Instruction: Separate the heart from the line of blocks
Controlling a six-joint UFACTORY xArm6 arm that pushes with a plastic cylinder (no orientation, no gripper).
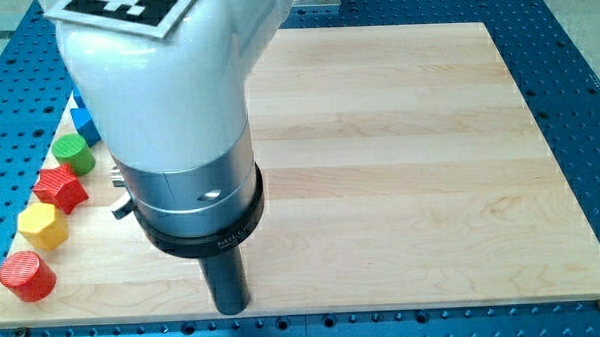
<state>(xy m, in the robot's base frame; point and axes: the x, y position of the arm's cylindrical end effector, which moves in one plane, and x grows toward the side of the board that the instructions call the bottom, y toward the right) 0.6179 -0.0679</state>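
A line of blocks runs down the left edge of the wooden board (400,165). From the view's top it holds a blue block (82,122), partly hidden by the arm, a green cylinder (71,149), a red star-like block (61,188), a yellow hexagon (42,227) and a red cylinder (27,276). I cannot make out a heart; the arm may hide it. My tip (231,311) is near the board's bottom edge, well to the right of the red cylinder and touching no block.
The large white and grey arm body (168,113) covers the board's upper left part. Blue perforated table (578,99) surrounds the board on all sides.
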